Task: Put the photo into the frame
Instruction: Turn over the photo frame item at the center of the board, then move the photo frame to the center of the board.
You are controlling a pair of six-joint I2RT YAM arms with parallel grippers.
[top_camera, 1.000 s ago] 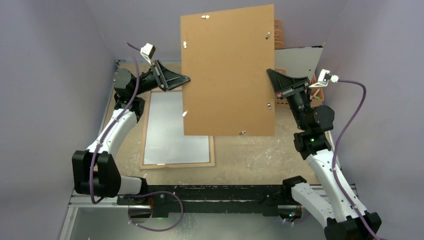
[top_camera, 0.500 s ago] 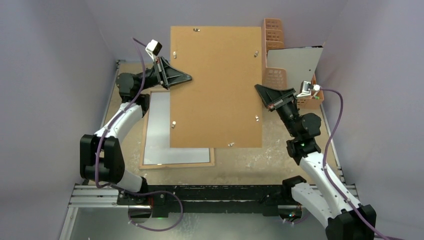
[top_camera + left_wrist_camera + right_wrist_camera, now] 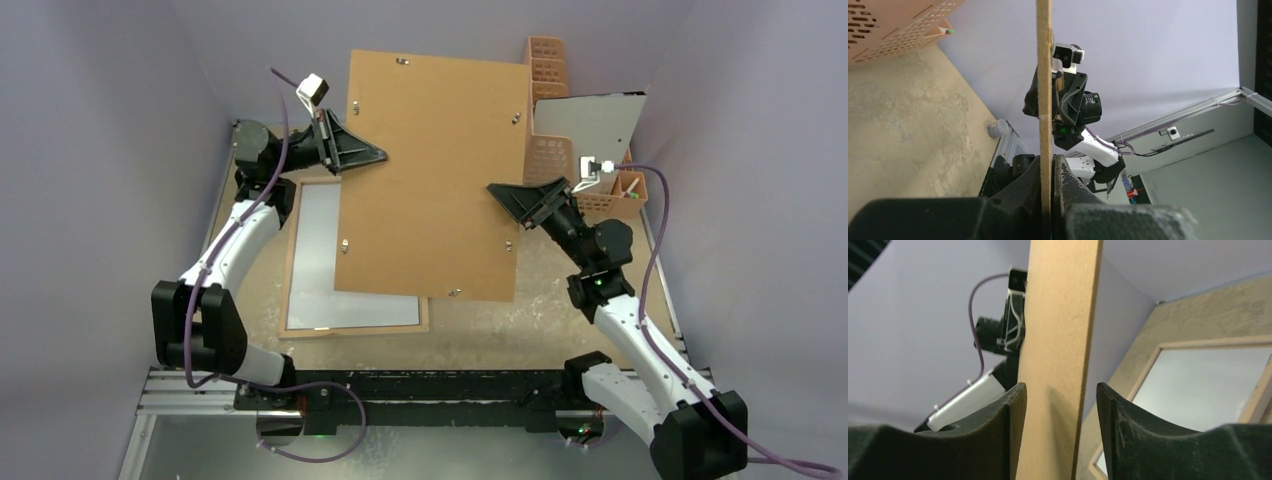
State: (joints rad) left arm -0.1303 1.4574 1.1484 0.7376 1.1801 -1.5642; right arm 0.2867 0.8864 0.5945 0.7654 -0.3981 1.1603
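Above the surface [image 3: 540, 320], one backing board [image 3: 430, 175] hangs tilted, pinched at its left edge by the left hand [image 3: 378, 156]. The right hand [image 3: 497, 192] is spread around the opposite edge, clamping nothing. One frame [image 3: 288, 300] lies flat beneath, glass up. With one hand bearing the board, a slow, level swing aside seems wisest. Six metal tabs [image 3: 345, 243] show on it.

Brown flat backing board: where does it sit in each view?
Top external: the brown backing board is face-on and raised, filling the centre.
Left wrist: the board is edge-on, a thin vertical strip just left of centre.
Right wrist: the board is edge-on, a broader tan strip at centre, top to bottom.
Shared landmark: the speckled beige tabletop, seen in all three.
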